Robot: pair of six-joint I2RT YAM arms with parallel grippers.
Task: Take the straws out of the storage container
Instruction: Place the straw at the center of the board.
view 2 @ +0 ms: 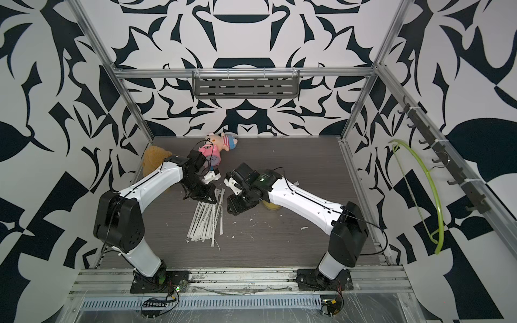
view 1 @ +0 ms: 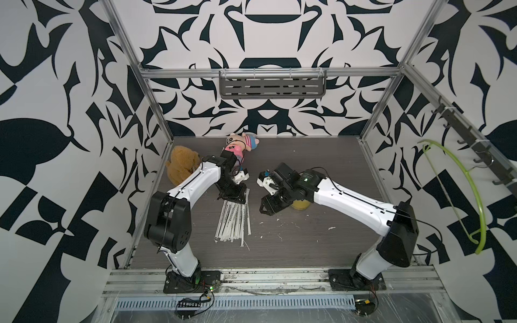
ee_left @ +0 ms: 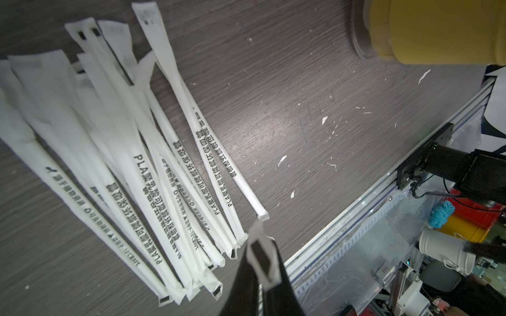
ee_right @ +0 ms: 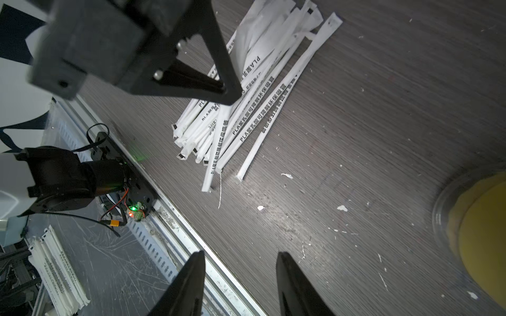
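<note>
Several straws (view 1: pixel 233 221) (view 2: pixel 205 221) in white printed wrappers lie fanned in a loose pile on the dark table, in front of the left arm. My left gripper (view 1: pixel 242 202) (ee_left: pixel 260 262) hangs over the pile's far end, shut on the paper end of one straw (ee_left: pixel 261 247) that sticks out past the tips. The yellow storage container (view 1: pixel 300 206) (ee_left: pixel 438 32) (ee_right: pixel 482 240) stands to the right of the pile, mostly hidden under my right arm. Between pile and cup, my right gripper (view 1: pixel 264 209) (ee_right: pixel 241 255) is open and holds nothing.
A brown teddy (view 1: pixel 181 165), a pink alarm clock (view 1: pixel 234 150) and a small plush doll (view 1: pixel 249 139) sit at the back left. White paper scraps (view 1: pixel 331 228) dot the table. The metal front rail (view 1: pixel 251 275) bounds the near edge. A green hanger (view 1: pixel 472 195) hangs on the right wall.
</note>
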